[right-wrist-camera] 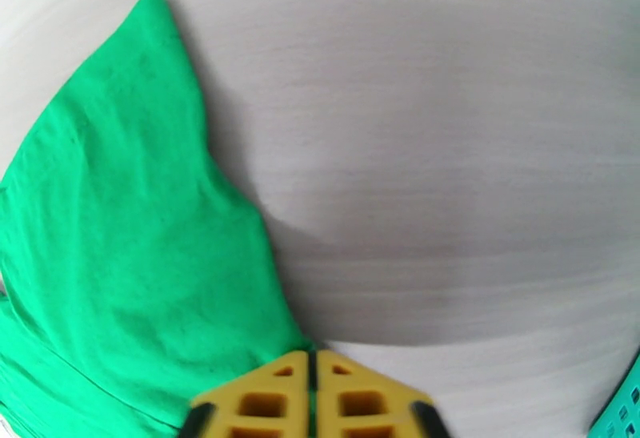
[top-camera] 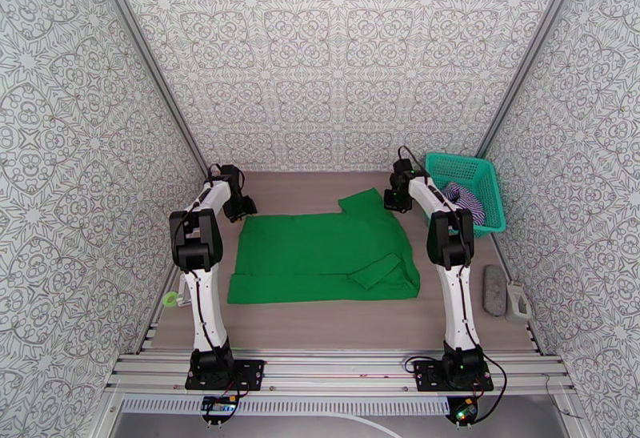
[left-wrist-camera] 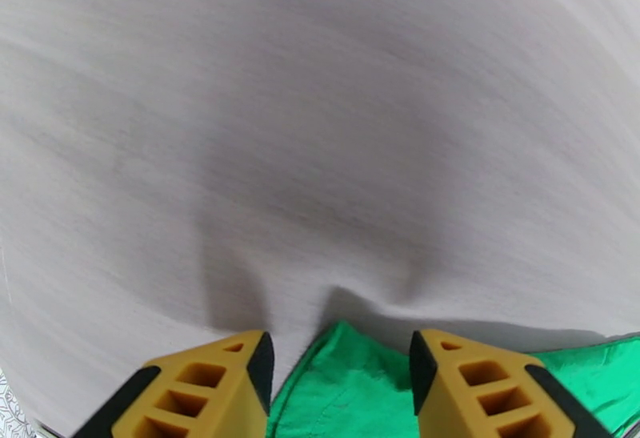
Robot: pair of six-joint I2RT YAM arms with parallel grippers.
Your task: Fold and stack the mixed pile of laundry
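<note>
The green T-shirt lies spread flat on the table, one sleeve folded in near its front right. My left gripper hovers at the shirt's far left corner. In the left wrist view that gripper is open, and a corner of the green T-shirt lies between the yellow fingers. My right gripper is at the far right sleeve. Its jaws are shut, and the shirt's edge runs up to their left side; whether cloth is pinched I cannot tell. The striped top lies in the basket.
A teal mesh basket stands at the back right, and its corner shows beside my right gripper. A grey block and a white object lie at the right edge. A small green item sits off the left edge.
</note>
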